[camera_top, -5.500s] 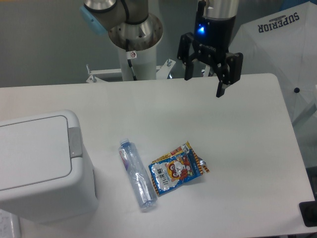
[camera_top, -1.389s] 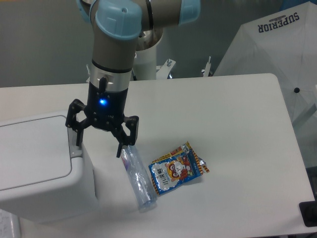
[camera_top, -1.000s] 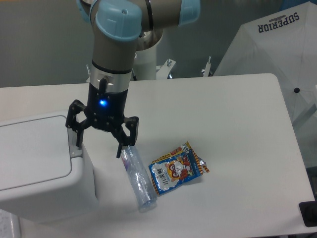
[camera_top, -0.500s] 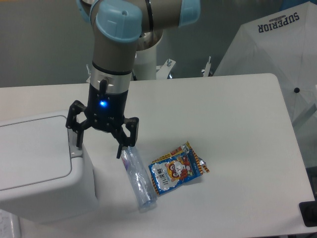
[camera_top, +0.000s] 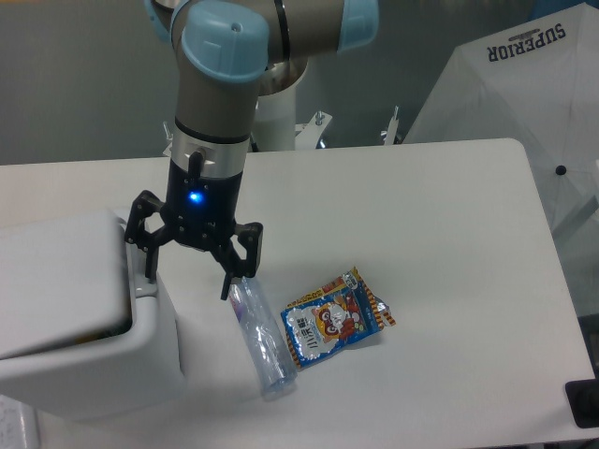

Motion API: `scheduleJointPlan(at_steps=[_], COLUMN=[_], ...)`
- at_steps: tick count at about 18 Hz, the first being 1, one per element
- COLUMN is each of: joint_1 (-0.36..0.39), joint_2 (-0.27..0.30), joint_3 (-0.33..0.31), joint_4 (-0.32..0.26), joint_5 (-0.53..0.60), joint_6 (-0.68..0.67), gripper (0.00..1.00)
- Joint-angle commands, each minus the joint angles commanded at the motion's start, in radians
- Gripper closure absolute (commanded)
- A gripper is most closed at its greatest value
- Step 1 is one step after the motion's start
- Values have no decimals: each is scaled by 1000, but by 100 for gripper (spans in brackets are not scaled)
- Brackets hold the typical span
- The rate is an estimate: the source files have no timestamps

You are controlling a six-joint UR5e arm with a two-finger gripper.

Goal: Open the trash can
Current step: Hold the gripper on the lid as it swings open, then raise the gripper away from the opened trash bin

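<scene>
The trash can (camera_top: 89, 360) sat at the bench's (camera_top: 421, 206) left edge, lid tilted up with a dark gap showing along its front. The gripper (camera_top: 190, 271) hung with jaws spread wide, one fingertip down by the grey latch (touching or not, hard to say). A bottle (camera_top: 261, 339) and snack packet (camera_top: 335, 318) lay nearby, mid-bench.

The white bench (camera_top: 449, 215) carries the trash can (camera_top: 84, 365) at its left edge, a plastic bottle (camera_top: 260, 339) and a snack packet (camera_top: 334, 319) near its front edge.

Even, bright overhead light; soft shadows, slight overall softness.
</scene>
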Motion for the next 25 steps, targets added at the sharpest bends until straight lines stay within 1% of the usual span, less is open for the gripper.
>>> scheduleJointPlan(at_steps=[4, 7, 11, 13, 16, 20, 22, 25], joint_1=[2, 5, 5, 9, 14, 11, 12, 14], joint_2=[3, 11, 9, 9, 20, 12, 11, 11], joint_3=[6, 41, 106, 115, 112, 132, 137, 127], joint_4=[-2, -5, 0, -2, -3, -3, -9, -18], joint_5=[0, -2, 0, 2, 76, 240, 279, 307], joint_6=[-2, 0, 5, 21, 75, 135, 188, 271], gripper=[0, 0, 0, 0, 0, 0, 0, 0])
